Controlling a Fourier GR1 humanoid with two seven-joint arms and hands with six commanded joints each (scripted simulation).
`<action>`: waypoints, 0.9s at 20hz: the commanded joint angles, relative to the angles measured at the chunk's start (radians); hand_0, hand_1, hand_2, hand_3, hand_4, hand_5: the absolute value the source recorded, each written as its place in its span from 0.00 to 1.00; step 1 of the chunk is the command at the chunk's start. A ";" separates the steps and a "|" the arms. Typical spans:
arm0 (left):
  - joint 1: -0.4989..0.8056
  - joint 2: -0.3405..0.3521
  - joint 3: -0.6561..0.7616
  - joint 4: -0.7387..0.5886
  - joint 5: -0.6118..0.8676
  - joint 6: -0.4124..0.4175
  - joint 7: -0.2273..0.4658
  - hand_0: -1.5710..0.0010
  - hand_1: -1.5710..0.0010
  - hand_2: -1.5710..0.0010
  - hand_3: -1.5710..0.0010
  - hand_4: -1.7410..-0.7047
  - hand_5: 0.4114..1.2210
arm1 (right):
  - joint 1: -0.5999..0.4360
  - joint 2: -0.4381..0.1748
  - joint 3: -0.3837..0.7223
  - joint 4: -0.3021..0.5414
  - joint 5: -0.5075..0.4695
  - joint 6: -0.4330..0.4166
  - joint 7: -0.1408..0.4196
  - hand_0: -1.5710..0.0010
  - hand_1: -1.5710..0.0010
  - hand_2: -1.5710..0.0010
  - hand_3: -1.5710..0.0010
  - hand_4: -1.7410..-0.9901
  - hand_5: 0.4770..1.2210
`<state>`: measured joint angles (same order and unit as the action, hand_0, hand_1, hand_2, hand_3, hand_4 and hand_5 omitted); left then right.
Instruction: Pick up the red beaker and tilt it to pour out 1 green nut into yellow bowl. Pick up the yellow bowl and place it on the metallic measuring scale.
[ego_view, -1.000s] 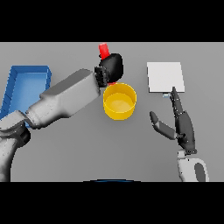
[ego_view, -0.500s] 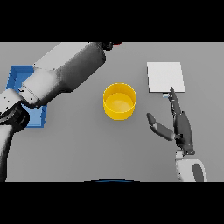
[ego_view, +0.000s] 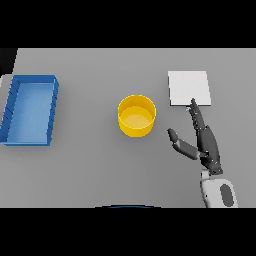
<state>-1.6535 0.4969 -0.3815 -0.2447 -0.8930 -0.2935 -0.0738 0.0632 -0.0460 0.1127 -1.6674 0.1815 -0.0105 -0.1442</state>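
Observation:
The yellow bowl (ego_view: 136, 115) stands upright near the middle of the table. I cannot make out a nut inside it. The metallic measuring scale (ego_view: 188, 88), a flat pale square, lies to the bowl's right and farther back. My right hand (ego_view: 202, 141) rests open to the right of the bowl, fingers straight and pointing toward the scale's near edge, thumb spread toward the bowl. It touches neither. The red beaker and my left hand are out of view; part of my left arm shows at the upper left edge.
A blue tray (ego_view: 30, 109) with raised walls sits at the table's left side. The grey table's far edge runs along the top of the scene.
My left arm, which held the red beaker over the bowl a second ago, swung up and left and is now almost out of view. The right hand stayed put.

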 joint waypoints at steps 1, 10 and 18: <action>0.015 0.023 0.053 0.020 0.050 0.018 0.010 0.00 0.00 0.00 0.03 0.00 1.00 | -0.015 0.000 0.006 -0.002 0.016 -0.008 0.014 1.00 1.00 1.00 1.00 0.83 0.15; 0.326 0.103 0.323 0.057 0.387 0.288 0.228 0.00 0.00 0.00 0.00 0.00 1.00 | -0.029 -0.025 0.007 0.014 0.024 0.004 0.017 1.00 1.00 1.00 1.00 0.81 0.22; 0.708 0.062 0.405 -0.218 0.594 0.392 0.307 0.00 0.00 0.00 0.00 0.00 1.00 | -0.004 -0.033 0.010 0.004 0.020 0.014 -0.008 1.00 1.00 1.00 1.00 0.78 0.27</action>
<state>-0.9438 0.5588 0.0229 -0.4624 -0.2985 0.0968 0.2292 0.0592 -0.0795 0.1227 -1.6632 0.2016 0.0031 -0.1522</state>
